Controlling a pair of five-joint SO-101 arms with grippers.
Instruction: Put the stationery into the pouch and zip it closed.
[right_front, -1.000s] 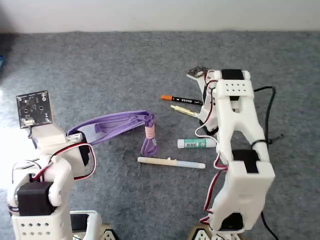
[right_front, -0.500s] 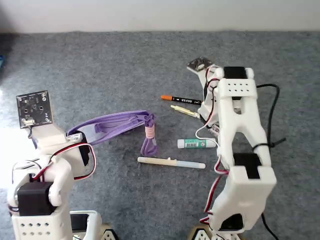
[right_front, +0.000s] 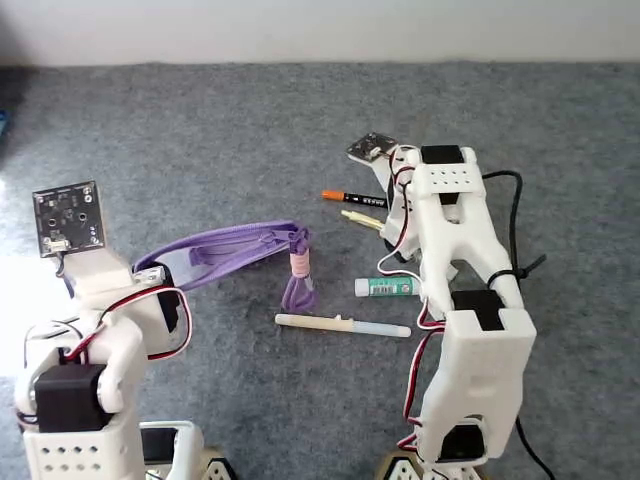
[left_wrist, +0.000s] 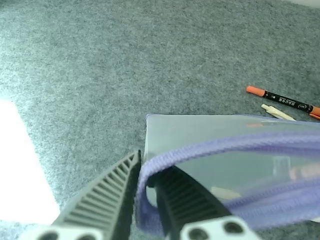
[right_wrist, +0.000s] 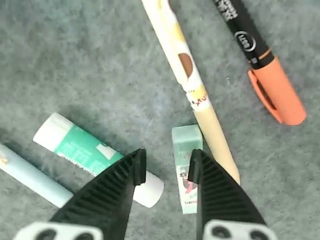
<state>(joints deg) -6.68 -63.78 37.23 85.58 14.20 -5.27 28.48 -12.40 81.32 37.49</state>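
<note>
High camera down over the table (right_front: 200, 130); both wrist cameras close above it, orange-capped marker (right_front: 362, 200) common to all

A robotics test bench — grey felt-like mat (right_front: 200, 120) as the work surface, plain white wall (right_front: 300, 25) at the far edge, and a bare circuit board (right_front: 68, 218) and loose wires (right_front: 140, 296) on the left arm (right_front: 95, 350).

eraser (right_wrist: 182, 150): partly behind fingers (right_wrist: 220, 200) | pouch (left_wrist: 210, 145): cut by edge

light: bright, even | glare: white patch on carpet (left_wrist: 100, 60) | shadows: soft, short
</note>
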